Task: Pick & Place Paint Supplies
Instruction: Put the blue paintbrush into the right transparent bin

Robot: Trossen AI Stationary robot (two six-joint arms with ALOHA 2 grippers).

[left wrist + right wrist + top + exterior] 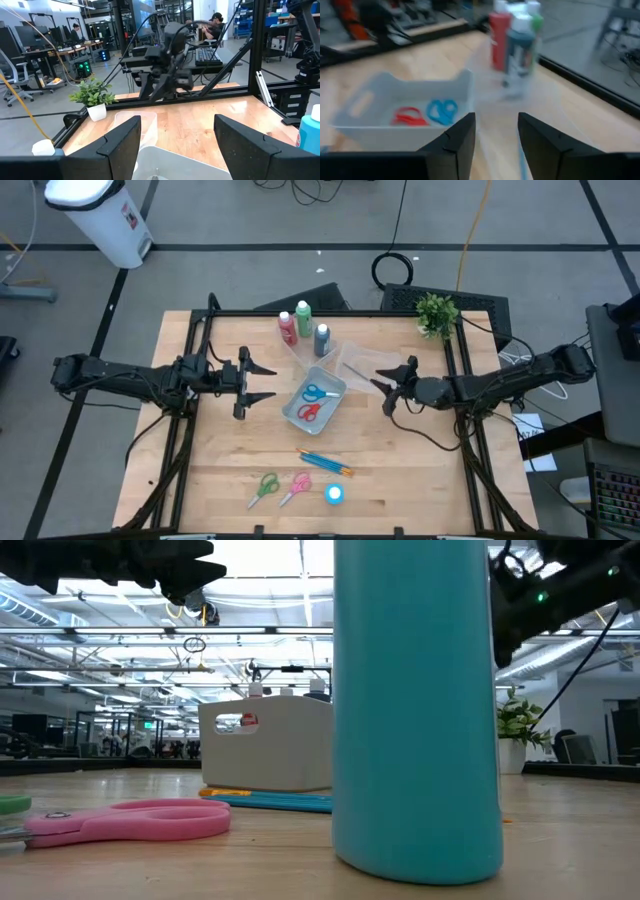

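Two scissors, blue (316, 391) and red (308, 412), are already in the white tub (296, 418) at mid-desk. Bottles are grouped upright just behind the tub: red (288, 328), green (303, 318), dark blue (322, 340). Near the front edge lie the brushes (326, 464), the green scissors (264, 488), the pink scissors (296, 488) and the light blue bottle (334, 494), all still unsorted.

The right gripper (392, 387) is held above the desk just right of the tub, over a clear tub (362, 362). Its fingers (461, 136) are parted a moderate way and nothing is held between them. The left gripper (262, 382) is parked left of the tub, fingers (121, 140) spread wide, empty.

Judged step: between picks, the right arm free after a drop-off near the tubs. About half of the supplies are still out.

Next move would call for a reach to the front items. Flat scissors and thin brushes will need a low, square approach with the fingers straddling the piece. The light blue bottle is the easier grab.
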